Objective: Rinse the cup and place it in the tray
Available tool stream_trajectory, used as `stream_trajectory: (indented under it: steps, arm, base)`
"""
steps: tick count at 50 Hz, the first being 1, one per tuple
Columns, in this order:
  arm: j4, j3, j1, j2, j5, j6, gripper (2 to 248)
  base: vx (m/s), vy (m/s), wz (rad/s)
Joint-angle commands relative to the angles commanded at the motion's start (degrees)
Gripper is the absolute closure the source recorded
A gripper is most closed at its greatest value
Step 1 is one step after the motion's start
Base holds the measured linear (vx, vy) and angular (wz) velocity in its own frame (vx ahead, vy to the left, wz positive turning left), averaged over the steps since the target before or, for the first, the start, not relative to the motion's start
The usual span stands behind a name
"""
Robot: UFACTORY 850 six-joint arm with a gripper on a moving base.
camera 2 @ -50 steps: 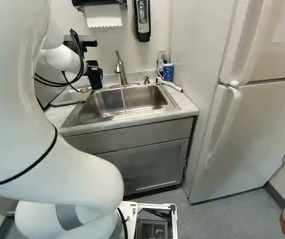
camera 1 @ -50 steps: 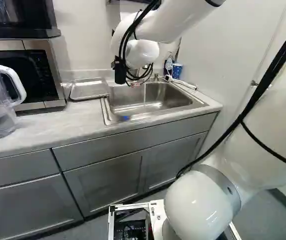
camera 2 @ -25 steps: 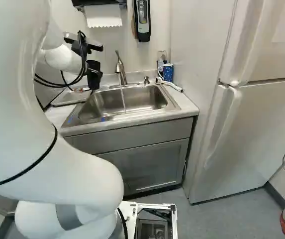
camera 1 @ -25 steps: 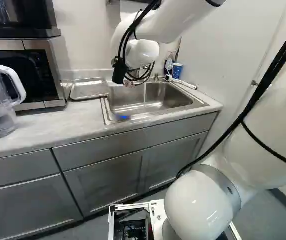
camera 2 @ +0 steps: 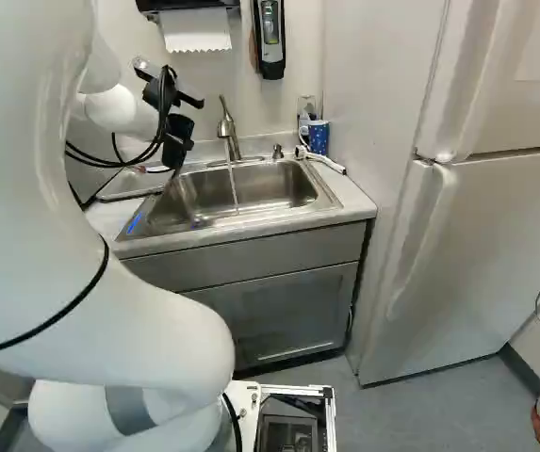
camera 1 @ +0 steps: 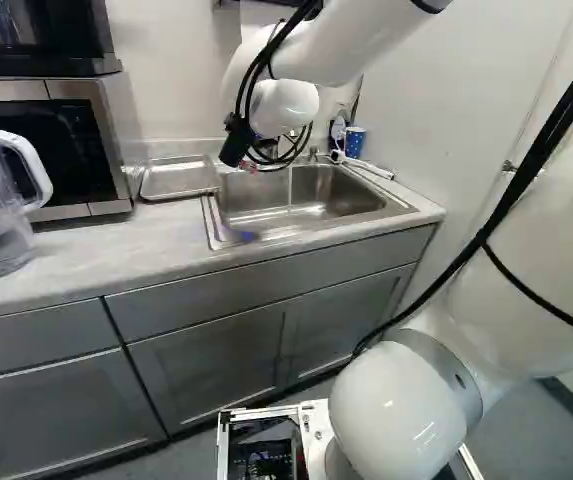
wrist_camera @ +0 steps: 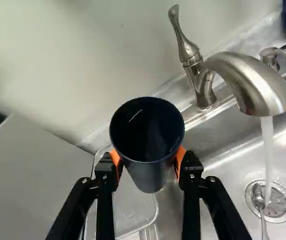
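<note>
The gripper's (wrist_camera: 148,162) orange-padded fingers pinch the dark cup (wrist_camera: 147,142) from two sides. The pickup is done; whether the rinse is finished, the pictures cannot tell. Just beside the fingers, the faucet (wrist_camera: 252,82) runs, its water stream (wrist_camera: 267,150) missing the cup and falling towards the drain (wrist_camera: 270,201). Past the fingers lies the metal tray (camera 1: 179,178), so the placing remains. Farther out come the sink (camera 2: 241,193), set in the pale counter (camera 1: 106,245), then the microwave (camera 1: 66,140) and, well apart from the fingers, the tall fridge (camera 2: 482,235).
</note>
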Motion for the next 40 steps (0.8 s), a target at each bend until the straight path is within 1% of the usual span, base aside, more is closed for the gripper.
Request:
stream_trajectory:
  steps: [40]
  arm:
    - [0.0, 0.0, 0.0, 0.0, 0.0, 24.1, 128]
  base:
    - [0.000, 0.000, 0.000]
